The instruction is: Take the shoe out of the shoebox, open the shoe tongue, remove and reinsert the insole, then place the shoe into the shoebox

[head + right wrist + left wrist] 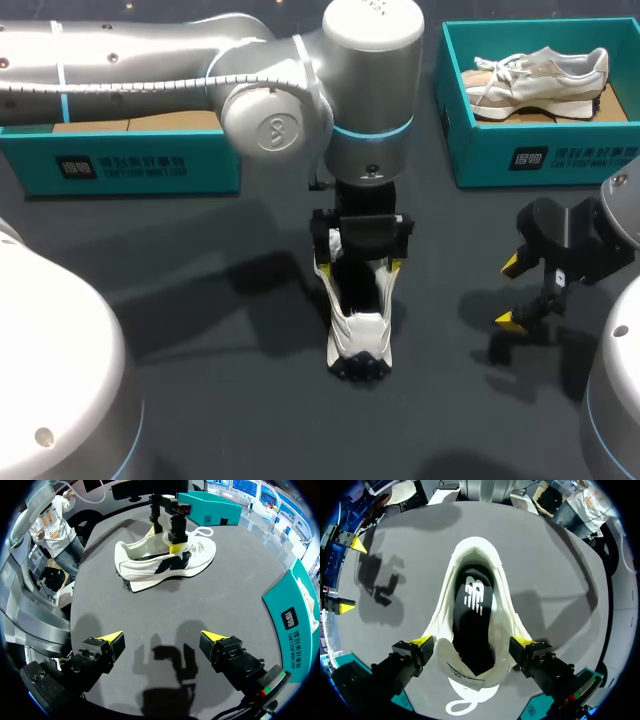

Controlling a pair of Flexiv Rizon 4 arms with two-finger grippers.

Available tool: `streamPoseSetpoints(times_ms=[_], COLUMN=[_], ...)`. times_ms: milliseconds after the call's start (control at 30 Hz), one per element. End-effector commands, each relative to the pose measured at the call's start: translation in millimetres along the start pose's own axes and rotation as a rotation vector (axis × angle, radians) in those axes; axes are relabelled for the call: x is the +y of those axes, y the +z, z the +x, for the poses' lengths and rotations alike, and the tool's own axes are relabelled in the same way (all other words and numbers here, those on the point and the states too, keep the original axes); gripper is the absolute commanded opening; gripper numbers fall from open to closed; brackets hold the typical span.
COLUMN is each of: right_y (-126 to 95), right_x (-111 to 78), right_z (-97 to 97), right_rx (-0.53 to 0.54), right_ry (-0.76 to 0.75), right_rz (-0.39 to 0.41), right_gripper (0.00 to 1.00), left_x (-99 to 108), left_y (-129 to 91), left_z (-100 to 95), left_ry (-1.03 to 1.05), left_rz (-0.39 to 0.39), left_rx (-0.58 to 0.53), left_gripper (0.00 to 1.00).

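Note:
A white shoe [358, 325] with a black sole stands on the dark table at the middle, heel toward the front edge. My left gripper [360, 268] hangs straight over its toe half. In the left wrist view the left gripper [472, 641] is open, its yellow fingertips [422, 641] straddling the shoe [475, 580] at the collar. The shoe's mouth is spread wide, and the black insole [472, 615] with a white logo lies inside. My right gripper [525, 290] is open and empty, a little to the right of the shoe. The right wrist view shows the right gripper [161, 637] low over bare table, the shoe [165, 560] ahead.
A teal shoebox [480, 150] at the back right holds a second white shoe [540, 75]. Another teal box [130, 165] stands at the back left, partly behind my left arm. Bare table lies in front of and beside the shoe.

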State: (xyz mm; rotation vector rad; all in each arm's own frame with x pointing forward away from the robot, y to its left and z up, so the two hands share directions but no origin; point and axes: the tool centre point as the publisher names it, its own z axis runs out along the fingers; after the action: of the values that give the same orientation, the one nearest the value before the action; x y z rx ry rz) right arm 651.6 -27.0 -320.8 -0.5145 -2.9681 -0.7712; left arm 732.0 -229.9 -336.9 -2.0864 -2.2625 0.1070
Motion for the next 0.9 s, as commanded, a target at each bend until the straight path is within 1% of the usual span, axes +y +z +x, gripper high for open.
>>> streamPoseSetpoints(times_ms=[33,167,200,267,433,500,733,800,867,900], right_y=[-1,-1,-1,-1,-1,-1,-1,-1,-1,-1], right_x=[-0.8,-0.8,-0.8,-0.8,-0.8,-0.8,-0.8,-0.8,-0.8,-0.8], right_z=[2.4,2.4,2.4,2.4,2.4,2.4,2.4,2.4,2.4,2.4], right_rx=[-0.004,-0.004,-0.004,-0.004,-0.004,-0.004,-0.004,-0.004,-0.004,-0.004], right_ry=[0.000,0.000,0.000,0.000,0.000,0.000,0.000,0.000,0.000,0.000], right_rz=[0.001,0.001,0.001,0.001,0.001,0.001,0.001,0.001,0.001,0.001], right_gripper=[1.00,1.00,1.00,1.00,1.00,1.00,1.00,1.00,1.00,1.00], left_x=[4,8,9,12,20,23,38,43,47,50], left_y=[-3,-7,-8,-10,-15,-17,-29,-35,-42,-45], left_z=[0.0,0.8,1.2,2.1,4.7,5.6,10.8,12.0,12.2,11.8], left_ry=[0.005,0.006,0.006,0.004,-0.004,-0.008,-0.030,-0.038,-0.041,-0.041], left_rz=[-0.001,-0.004,-0.006,-0.009,-0.014,-0.025,-0.047,-0.053,-0.050,-0.050], left_rx=[-0.004,-0.008,-0.009,-0.010,-0.012,-0.009,-0.013,-0.019,-0.030,-0.032], left_gripper=[0.98,0.91,0.92,0.87,0.83,0.79,0.71,0.64,0.50,0.49])
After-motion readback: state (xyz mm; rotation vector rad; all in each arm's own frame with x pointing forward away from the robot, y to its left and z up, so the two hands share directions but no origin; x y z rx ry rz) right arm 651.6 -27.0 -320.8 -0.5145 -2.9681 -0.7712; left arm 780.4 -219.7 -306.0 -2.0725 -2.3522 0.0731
